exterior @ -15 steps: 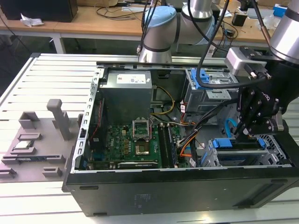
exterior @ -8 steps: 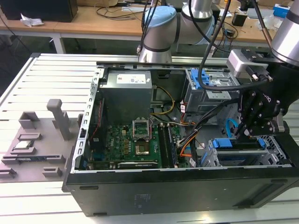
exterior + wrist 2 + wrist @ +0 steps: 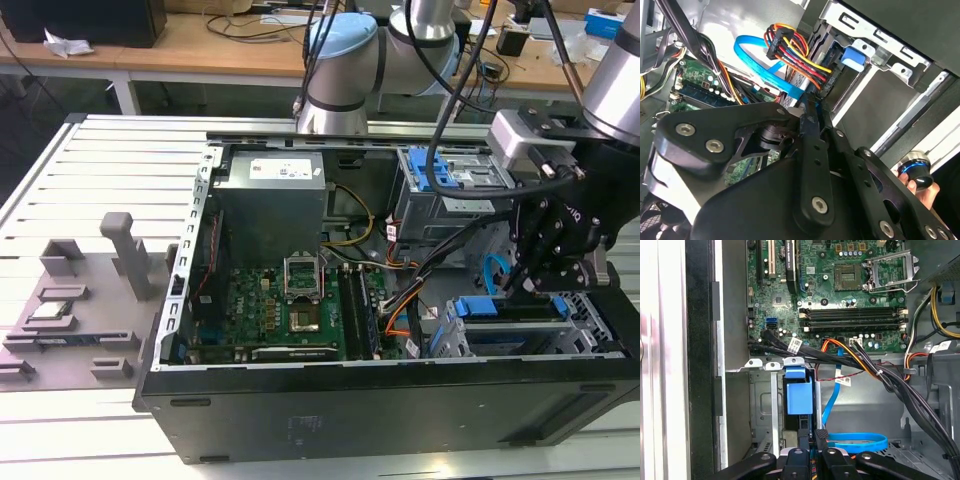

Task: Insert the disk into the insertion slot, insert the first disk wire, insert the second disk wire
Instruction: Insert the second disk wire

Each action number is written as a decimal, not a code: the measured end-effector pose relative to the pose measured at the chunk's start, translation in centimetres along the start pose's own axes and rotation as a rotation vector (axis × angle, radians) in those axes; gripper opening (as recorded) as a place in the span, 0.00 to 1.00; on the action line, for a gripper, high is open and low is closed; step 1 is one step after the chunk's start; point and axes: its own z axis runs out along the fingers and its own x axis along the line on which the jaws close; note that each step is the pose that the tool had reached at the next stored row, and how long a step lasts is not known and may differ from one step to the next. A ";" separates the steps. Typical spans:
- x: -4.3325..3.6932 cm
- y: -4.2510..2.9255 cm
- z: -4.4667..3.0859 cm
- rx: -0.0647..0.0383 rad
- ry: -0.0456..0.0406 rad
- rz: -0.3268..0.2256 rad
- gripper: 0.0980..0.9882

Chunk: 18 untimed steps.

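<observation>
Beside the disk's [image 3: 510, 308] rear edge, your gripper [image 3: 527, 283] has its jaws pressed together near the second disk wire [image 3: 852, 441], cables crowding close around.

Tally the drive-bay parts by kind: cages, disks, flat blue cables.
Drive cages: 2, the insertion slot and the taller grey cage
Disk: 1
Flat light-blue cable: 1
Total: 4
</observation>
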 end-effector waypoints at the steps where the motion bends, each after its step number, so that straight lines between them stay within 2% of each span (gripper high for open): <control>1: 0.02 -0.01 0.12 0.000 0.0000 0.000 0.07; 8: 0.04 -0.02 0.28 0.000 0.0001 -0.001 0.07; 9: 0.04 -0.02 0.28 0.000 0.0000 -0.001 0.08; 10: 0.04 -0.01 0.25 0.000 0.0001 -0.001 0.15; 11: 0.05 0.00 0.01 0.000 0.0002 -0.001 0.15; 14: 0.07 0.05 -1.18 0.000 0.0002 0.000 0.15; 15: -0.03 0.08 -2.00 0.000 0.0004 -0.001 0.14; 17: -0.05 0.12 -3.02 0.000 0.0003 0.000 0.01; 18: -0.03 0.17 -4.17 0.000 0.0004 0.000 0.01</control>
